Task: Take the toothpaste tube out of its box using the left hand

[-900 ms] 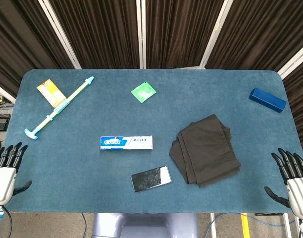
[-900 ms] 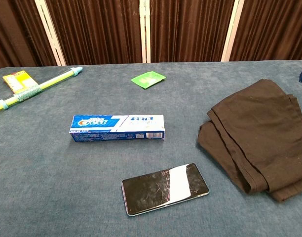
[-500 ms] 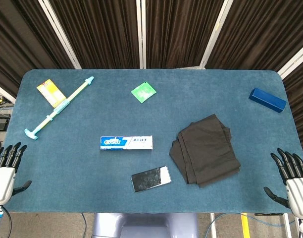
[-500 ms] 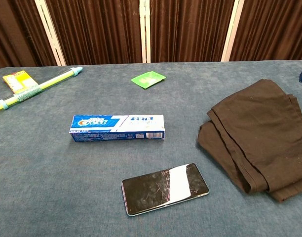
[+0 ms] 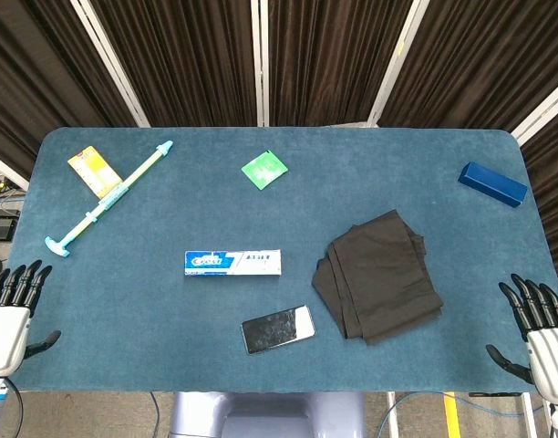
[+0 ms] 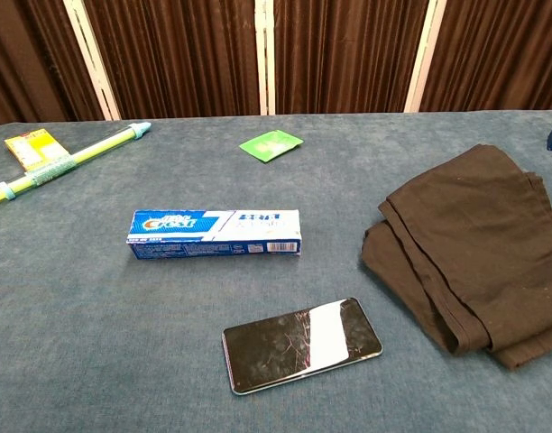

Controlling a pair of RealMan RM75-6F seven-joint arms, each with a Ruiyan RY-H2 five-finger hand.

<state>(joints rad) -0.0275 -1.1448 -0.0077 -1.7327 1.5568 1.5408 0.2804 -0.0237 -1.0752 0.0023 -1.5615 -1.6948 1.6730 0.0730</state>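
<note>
A blue and white toothpaste box [image 5: 233,263] [image 6: 214,234] lies flat and closed near the middle of the blue table, its long side running left to right. The tube inside is hidden. My left hand [image 5: 9,310] hovers at the table's near left corner, far from the box, fingers spread and holding nothing. My right hand [image 5: 541,330] sits at the near right corner, also with fingers apart and empty. Neither hand shows in the chest view.
A cracked phone [image 5: 278,328] [image 6: 301,344] lies just in front of the box. Folded black cloth [image 5: 379,275] [image 6: 474,244] sits to the right. A green packet [image 5: 263,168], a long yellow-teal tool [image 5: 110,198], a yellow packet [image 5: 94,170] and a dark blue box [image 5: 492,183] lie farther back.
Both hands have stayed almost still at the table's near corners. Nothing on the table has moved.
</note>
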